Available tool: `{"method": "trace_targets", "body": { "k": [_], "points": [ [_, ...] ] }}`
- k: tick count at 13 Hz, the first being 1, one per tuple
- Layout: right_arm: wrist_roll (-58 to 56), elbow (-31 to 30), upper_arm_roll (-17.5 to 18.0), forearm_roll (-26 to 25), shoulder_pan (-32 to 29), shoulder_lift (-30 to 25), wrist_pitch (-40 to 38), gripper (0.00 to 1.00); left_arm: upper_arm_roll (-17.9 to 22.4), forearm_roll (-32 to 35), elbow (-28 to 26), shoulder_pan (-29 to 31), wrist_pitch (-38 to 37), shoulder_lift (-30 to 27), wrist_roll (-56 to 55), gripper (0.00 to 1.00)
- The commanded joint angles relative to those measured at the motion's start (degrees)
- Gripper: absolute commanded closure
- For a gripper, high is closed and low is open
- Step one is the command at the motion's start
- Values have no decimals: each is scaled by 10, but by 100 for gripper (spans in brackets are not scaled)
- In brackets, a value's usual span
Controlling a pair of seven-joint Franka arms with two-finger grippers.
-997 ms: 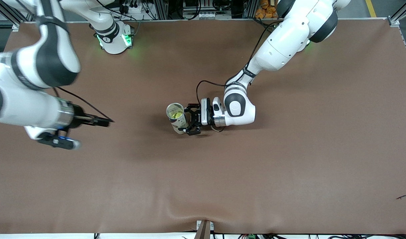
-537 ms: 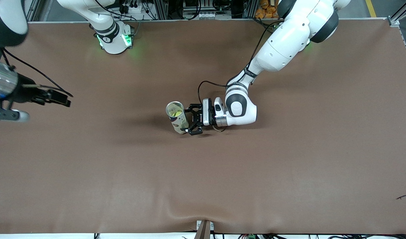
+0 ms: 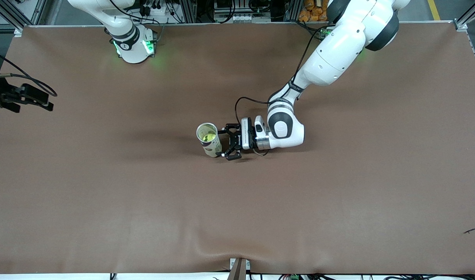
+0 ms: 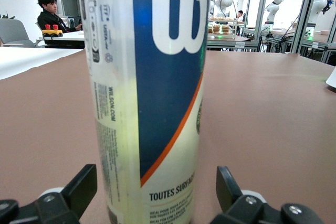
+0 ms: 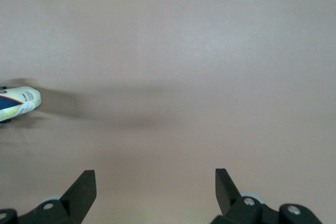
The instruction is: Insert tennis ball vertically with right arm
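I see the can (image 3: 209, 140) upright at frame centre of the front view, a ball (image 3: 207, 137) already inside it. My left gripper (image 3: 230, 145) sits low just beside the can, jaws open, fingers either side with gaps in its wrist view, so nothing is gripped. I judge the insertion done; I'd draw the left arm straight away without brushing the can. The label reads a large white "W", "WILSON.COM" and "TOUTES SURFA…". My right gripper (image 3: 25, 98) is at the frame's left edge, over the table's end, jaws open, empty
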Motion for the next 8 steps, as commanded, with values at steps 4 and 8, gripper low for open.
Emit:
{"method": "trace_targets", "body": {
  "k": [4, 8],
  "points": [
    [-10, -23, 55, -26, -56, -34, -17, 0, -4, 0, -90, 32, -18, -67, -6, 0],
    [37, -27, 55, -26, -54, -36, -16, 0, -5, 60, -123, 71, -33, -88, -9, 0]
  ]
}}
